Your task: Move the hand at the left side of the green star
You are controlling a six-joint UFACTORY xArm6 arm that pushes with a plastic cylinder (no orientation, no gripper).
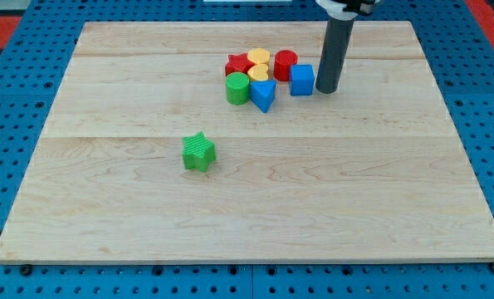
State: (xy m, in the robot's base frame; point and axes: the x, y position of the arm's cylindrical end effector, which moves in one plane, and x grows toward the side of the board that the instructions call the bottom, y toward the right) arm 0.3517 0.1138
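Observation:
The green star [199,152] lies alone on the wooden board [105,191], left of the middle. My tip [327,89] is far off at the view's upper right, just right of the blue cube [302,80]. The rod rises dark and straight from the tip to the view's top edge. The tip stands well to the right of and above the green star, with a cluster of blocks between them.
A tight cluster sits near the top middle: a red star [237,64], a yellow block [258,58], a second yellow block [259,71], a red cylinder [285,64], a green cylinder [237,87] and a blue triangular block [263,95]. Blue pegboard [14,100] surrounds the board.

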